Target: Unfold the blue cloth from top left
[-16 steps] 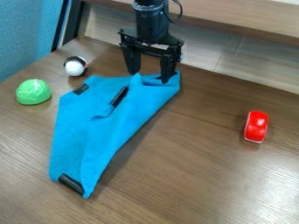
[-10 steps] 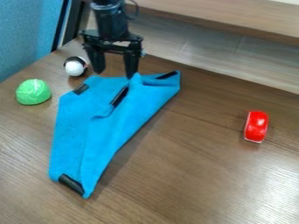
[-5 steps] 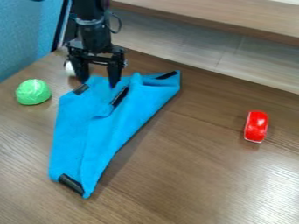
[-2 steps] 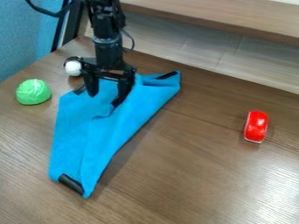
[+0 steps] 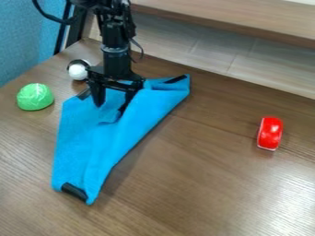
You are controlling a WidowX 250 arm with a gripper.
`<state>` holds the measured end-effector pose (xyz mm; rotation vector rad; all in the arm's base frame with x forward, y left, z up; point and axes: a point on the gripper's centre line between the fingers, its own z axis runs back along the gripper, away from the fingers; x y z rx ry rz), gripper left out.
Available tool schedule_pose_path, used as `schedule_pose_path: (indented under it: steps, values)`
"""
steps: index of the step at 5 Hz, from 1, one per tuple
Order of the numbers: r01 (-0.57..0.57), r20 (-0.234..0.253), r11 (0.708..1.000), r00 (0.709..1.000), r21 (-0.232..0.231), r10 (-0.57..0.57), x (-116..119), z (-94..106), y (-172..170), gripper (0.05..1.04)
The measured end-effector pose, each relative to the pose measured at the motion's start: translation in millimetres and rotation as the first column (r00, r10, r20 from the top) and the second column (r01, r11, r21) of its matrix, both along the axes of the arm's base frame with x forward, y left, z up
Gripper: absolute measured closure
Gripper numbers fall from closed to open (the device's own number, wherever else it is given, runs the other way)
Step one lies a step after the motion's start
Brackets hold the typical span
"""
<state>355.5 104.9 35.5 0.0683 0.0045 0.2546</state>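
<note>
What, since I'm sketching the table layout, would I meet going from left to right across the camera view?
Green object → blue cloth → red object

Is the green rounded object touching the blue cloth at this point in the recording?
Apart. The camera view shows a strip of brown table between the green rounded object and the blue cloth's left edge.

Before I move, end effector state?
End effector: open, fingers apart, at the upper part of the folded blue cloth with black patches.
</note>
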Motion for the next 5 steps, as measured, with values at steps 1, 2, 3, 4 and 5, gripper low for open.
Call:
schedule_pose_path:
  steps: [1,2,3,4,5]
  values:
    - [-0.009,-0.01,1.0,1.0,0.003,0.009,2.3,-6.0,2.1,0.137]
    - [-0.024,-0.002,1.0,1.0,0.005,0.024,3.8,-6.5,0.6,0.418]
    - [-0.016,0.01,1.0,1.0,-0.005,0.016,5.9,-6.7,-0.8,0.749]
    - [-0.009,0.012,1.0,1.0,-0.006,0.009,6.2,-6.7,-1.0,0.926]
    - [-0.008,0.012,1.0,1.0,-0.01,0.009,6.1,-7.0,-1.7,1.003]
